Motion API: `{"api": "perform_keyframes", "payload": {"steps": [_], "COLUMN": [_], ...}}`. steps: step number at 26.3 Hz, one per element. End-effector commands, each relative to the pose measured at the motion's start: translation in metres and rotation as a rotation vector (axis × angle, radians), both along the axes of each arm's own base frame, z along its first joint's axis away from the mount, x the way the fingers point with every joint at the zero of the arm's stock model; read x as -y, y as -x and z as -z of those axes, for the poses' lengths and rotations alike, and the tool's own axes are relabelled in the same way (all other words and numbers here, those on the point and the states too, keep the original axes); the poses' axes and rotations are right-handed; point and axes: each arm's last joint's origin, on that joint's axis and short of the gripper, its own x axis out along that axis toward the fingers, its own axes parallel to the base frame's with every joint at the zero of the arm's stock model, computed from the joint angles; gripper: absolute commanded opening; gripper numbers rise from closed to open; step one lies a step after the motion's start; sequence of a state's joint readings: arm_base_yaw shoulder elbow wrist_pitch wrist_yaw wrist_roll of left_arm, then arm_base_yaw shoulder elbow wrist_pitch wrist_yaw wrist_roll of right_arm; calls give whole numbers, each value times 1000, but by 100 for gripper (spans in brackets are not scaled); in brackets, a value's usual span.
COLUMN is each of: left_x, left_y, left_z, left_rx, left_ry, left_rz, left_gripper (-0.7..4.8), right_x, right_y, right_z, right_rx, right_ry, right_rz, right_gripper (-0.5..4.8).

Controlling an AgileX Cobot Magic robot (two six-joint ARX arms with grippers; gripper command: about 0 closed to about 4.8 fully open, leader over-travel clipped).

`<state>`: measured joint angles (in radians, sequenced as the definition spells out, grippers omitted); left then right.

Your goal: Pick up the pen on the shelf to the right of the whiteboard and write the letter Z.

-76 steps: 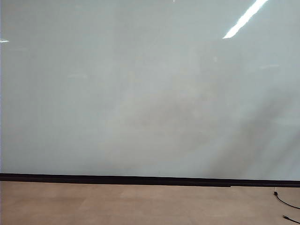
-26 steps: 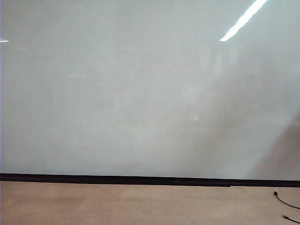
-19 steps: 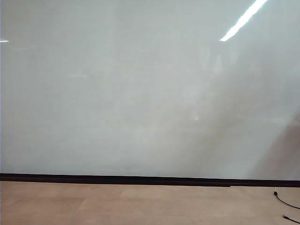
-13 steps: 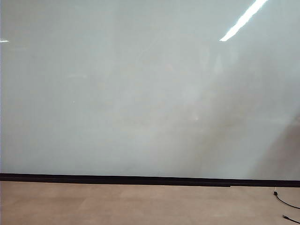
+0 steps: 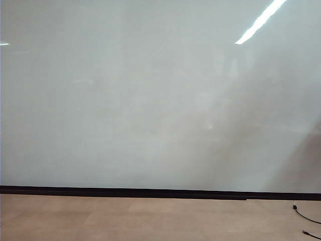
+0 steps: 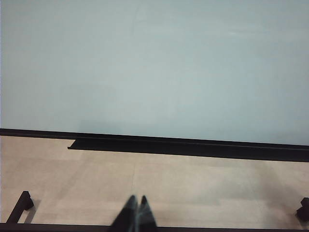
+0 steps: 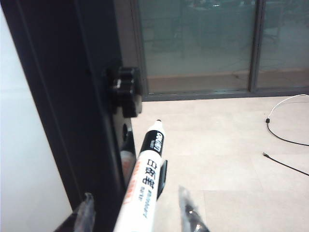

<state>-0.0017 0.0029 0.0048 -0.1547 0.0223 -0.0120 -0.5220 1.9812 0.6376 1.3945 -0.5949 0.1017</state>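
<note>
The whiteboard (image 5: 150, 100) fills the exterior view, with a black strip (image 5: 150, 192) along its bottom edge. No letter Z shows on it, and neither gripper is in that view. In the right wrist view the pen (image 7: 147, 179), white with black print and a dark tip, is by the board's dark side frame (image 7: 63, 96). My right gripper (image 7: 136, 198) is open, one finger on each side of the pen with a gap showing on both sides. My left gripper (image 6: 137, 202) is shut and empty, low over the tan floor, facing the whiteboard (image 6: 154, 63).
A black knob (image 7: 124, 89) sticks out of the frame just beyond the pen. Cables lie on the floor (image 7: 285, 137) (image 5: 307, 217). A glass wall (image 7: 203, 43) stands behind. A dark ledge (image 6: 188, 145) runs under the board, and black frame feet (image 6: 21, 203) sit low.
A soft shadow has grown at the board's lower right since the earliest frame. Over the last second nothing visibly moves in the exterior view.
</note>
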Motion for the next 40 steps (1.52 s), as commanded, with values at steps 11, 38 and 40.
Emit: {"api": "perform_keyframes", "payload": {"steps": [11, 38, 40], "left_x": [0, 0, 0], "left_y": [0, 0, 0], "left_z": [-1, -1, -1], "left_rx": [7, 7, 7], "left_ry": [-4, -4, -4], "left_rz": [1, 1, 1], "left_gripper": [-5, -5, -4], "right_x": [2, 3, 5], "right_y": [-3, 2, 4], "right_z": [-8, -13, -15], "right_rx": [37, 47, 55], "right_ry": [19, 18, 20], "right_rz": [-10, 29, 63], "right_gripper": [229, -8, -8]}}
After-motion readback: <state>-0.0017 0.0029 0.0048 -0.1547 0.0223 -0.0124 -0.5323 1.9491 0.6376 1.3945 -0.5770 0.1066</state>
